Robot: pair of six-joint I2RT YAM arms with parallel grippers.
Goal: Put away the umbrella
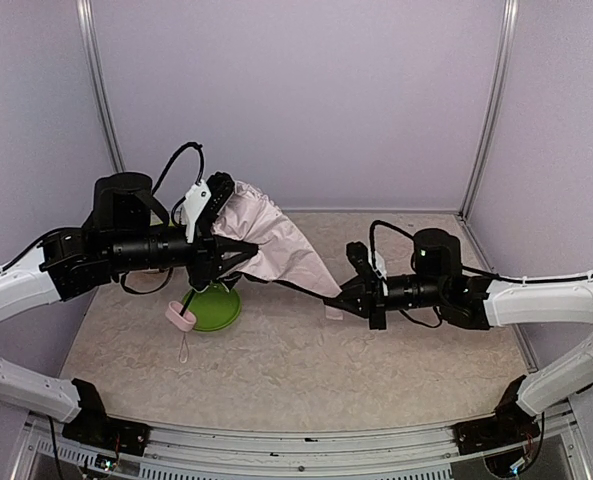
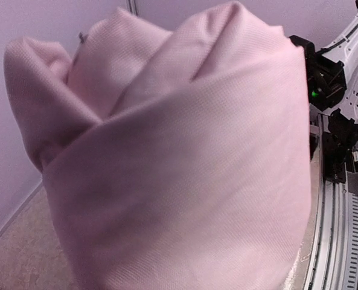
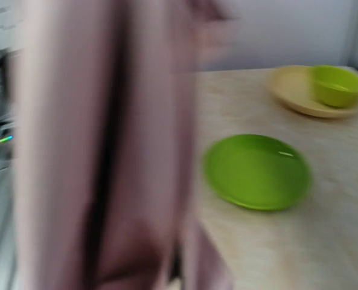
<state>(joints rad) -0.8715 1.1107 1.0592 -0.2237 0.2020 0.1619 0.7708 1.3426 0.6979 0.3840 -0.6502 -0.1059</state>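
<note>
The umbrella (image 1: 276,240) hangs in the air between both arms, its pale pink fabric bunched and slanting down to the right. My left gripper (image 1: 230,222) is shut on its upper end. My right gripper (image 1: 344,297) is shut on its lower tip. The thin black shaft (image 1: 189,299) hangs down to the small pink handle (image 1: 181,318), whose strap dangles over the table. Pink fabric (image 2: 166,169) fills the left wrist view and hides the fingers. In the right wrist view the fabric (image 3: 106,157) is blurred and close, and the fingers are hidden.
A green plate (image 1: 216,308) lies on the table under the left gripper, beside the handle; it also shows in the right wrist view (image 3: 257,172). A tan plate (image 3: 290,90) holding a green bowl (image 3: 338,84) sits farther back. Walls enclose the table.
</note>
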